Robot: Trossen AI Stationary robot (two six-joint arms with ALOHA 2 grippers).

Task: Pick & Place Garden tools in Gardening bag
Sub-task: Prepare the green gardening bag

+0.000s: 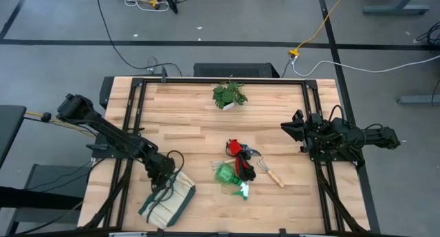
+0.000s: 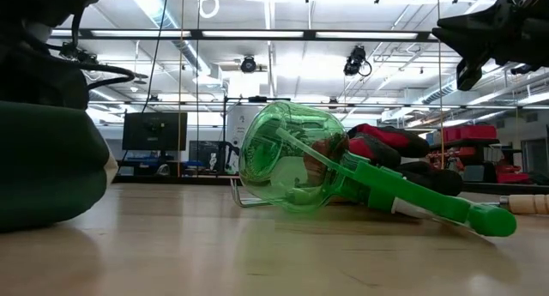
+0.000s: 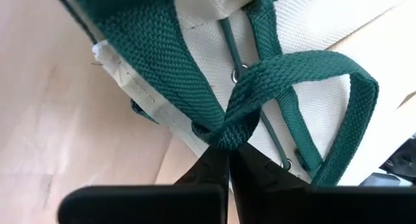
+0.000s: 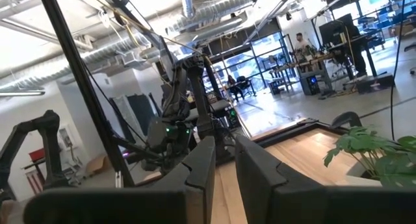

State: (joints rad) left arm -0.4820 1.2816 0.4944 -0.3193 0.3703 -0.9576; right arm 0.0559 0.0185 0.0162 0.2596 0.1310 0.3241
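My left gripper (image 3: 229,152) is pinched shut on the green handle strap (image 3: 260,87) of the gardening bag (image 1: 168,199); the bag lies flat right under my fingers. The garden tools (image 1: 242,167) sit in a pile off to the right of those fingers, well apart. My right gripper (image 1: 292,129) waits further right, fingers a little apart, holding nothing.

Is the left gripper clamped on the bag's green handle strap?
Yes. In the left wrist view the left gripper is shut, its fingertips pinching the green handle strap of the gardening bag.
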